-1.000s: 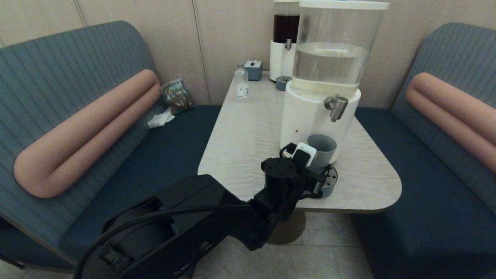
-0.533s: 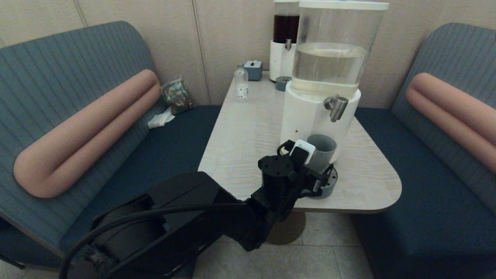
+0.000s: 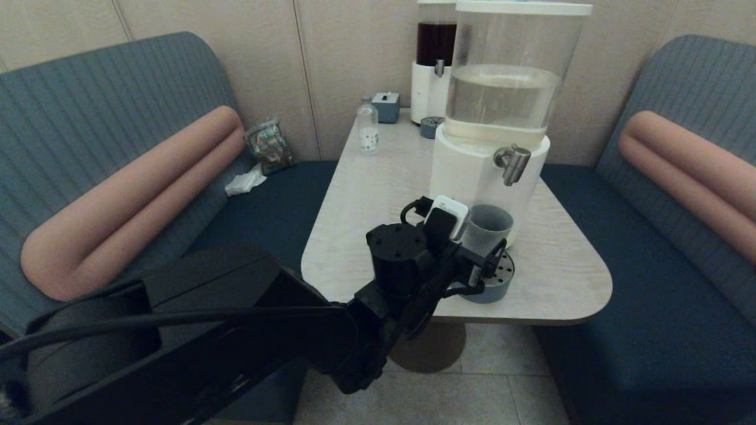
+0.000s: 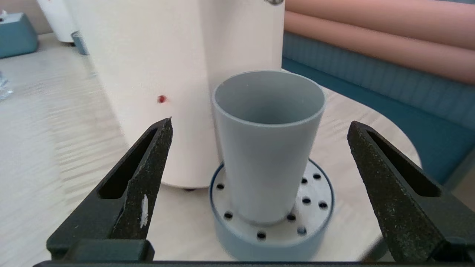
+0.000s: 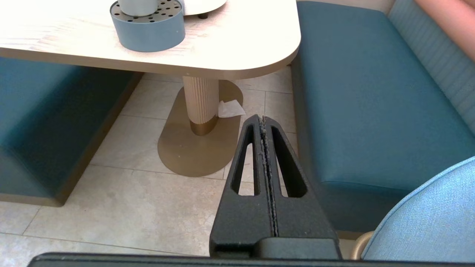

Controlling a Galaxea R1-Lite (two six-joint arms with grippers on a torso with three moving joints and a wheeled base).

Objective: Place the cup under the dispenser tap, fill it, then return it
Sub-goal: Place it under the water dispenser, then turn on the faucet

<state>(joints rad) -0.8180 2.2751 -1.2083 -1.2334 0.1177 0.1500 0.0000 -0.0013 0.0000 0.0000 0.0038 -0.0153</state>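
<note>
The grey-blue cup (image 3: 489,227) (image 4: 267,148) stands upright on the round perforated drip tray (image 3: 499,283) (image 4: 319,193), against the white base of the clear-water dispenser (image 3: 466,177). The silver dispenser tap (image 3: 512,162) hangs just above it. My left gripper (image 3: 472,248) (image 4: 260,124) is open at the cup's near-left side. Its fingers (image 4: 148,163) are spread wide to either side of the cup and touch nothing. What I see inside the cup is bare grey wall. My right gripper (image 5: 262,118) is shut on nothing, parked low over the floor beside the table.
At the back of the table (image 3: 366,200) stand a dark-liquid dispenser (image 3: 436,59), its small drip tray (image 3: 431,126), a clear bottle (image 3: 367,127) and a small blue-grey box (image 3: 386,106). Blue benches flank both sides. A tissue (image 5: 230,108) lies by the table's foot.
My left arm has risen a little, its gripper still open at the cup. The cup has stayed on the drip tray under the tap.
</note>
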